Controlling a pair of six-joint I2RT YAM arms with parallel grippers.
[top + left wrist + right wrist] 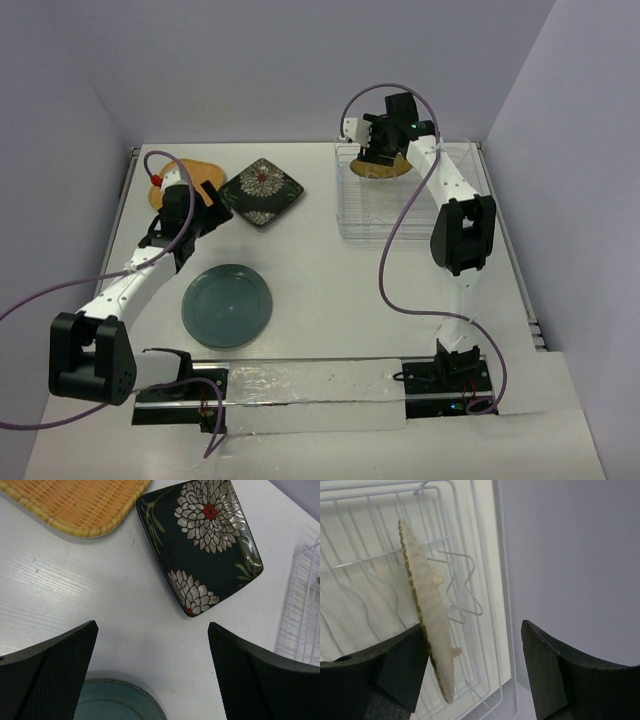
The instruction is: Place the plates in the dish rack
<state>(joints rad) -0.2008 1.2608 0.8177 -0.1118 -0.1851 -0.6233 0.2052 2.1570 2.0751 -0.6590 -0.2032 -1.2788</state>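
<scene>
Yellow plate (pixel 427 615) stands on edge between rack (pixel 360 215) wires, upper right of top view, right gripper (pixel 472 627) jaws spread beside it, seemingly so wires carry it; left gripper (pixel 152 625) hangs wide open between black plate (pixel 205 545) and teal plate (pixel 115 702), likely choosing next.

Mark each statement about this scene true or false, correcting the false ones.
The yellow plate stands on edge in the dish rack. True.
The teal plate is in the rack. False: it lies flat on the table.
The left claw is open and empty. True.
The black plate sits on the orange plate. False: they lie side by side.
The right claw is clamped shut. False: its jaws stand apart.
</scene>
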